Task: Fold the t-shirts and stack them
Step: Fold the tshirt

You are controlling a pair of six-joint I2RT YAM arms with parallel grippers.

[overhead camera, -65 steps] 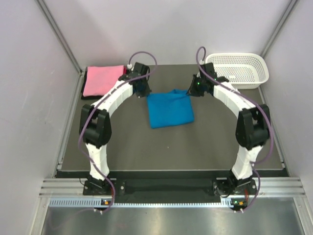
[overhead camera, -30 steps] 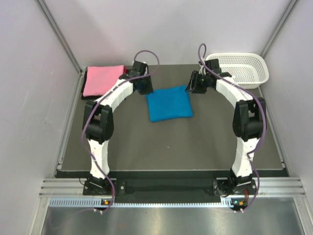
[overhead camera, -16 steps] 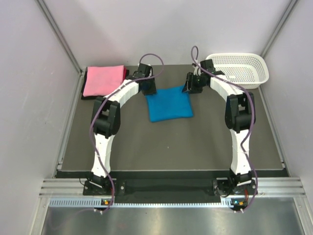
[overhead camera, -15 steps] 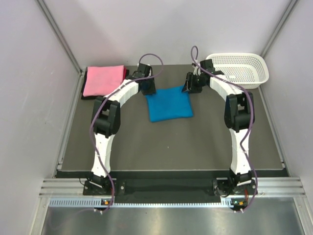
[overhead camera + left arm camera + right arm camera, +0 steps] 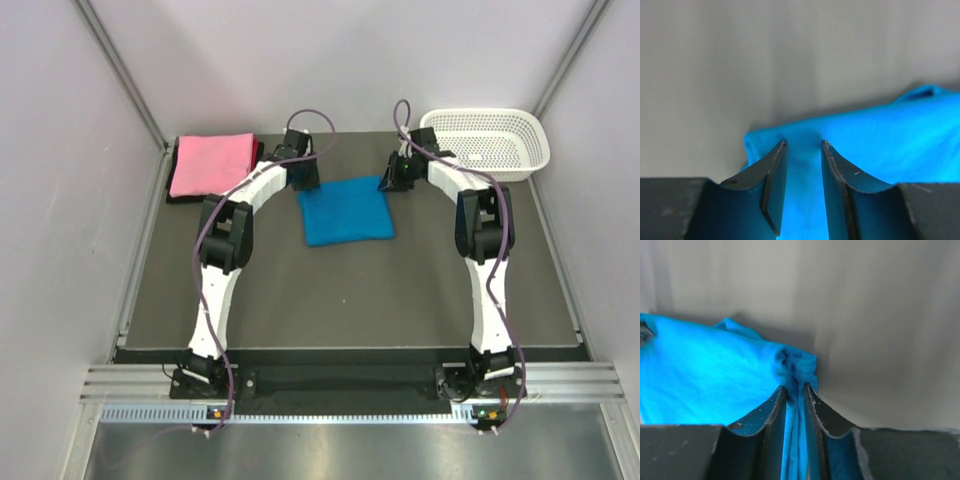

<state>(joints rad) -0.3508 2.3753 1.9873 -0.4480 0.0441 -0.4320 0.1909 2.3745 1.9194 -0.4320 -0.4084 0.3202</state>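
Table (image 5: pixel 300 300) of dark matting fills the middle of the top view. White basket (image 5: pixel 484 113) sits at upper right. Blue t-shirt (image 5: pixel 346 212) lies folded and flat, centre frame, just above the middle. Pink t-shirt (image 5: pixel 210 163) rests folded at upper left. Right gripper (image 5: pixel 795 387) loosely straddles a bunched corner of the blue cloth, jaws nearly together. Left gripper (image 5: pixel 803 144) straddles the other far corner, jaws slightly parted – whether they clamp the cloth, I cannot tell.
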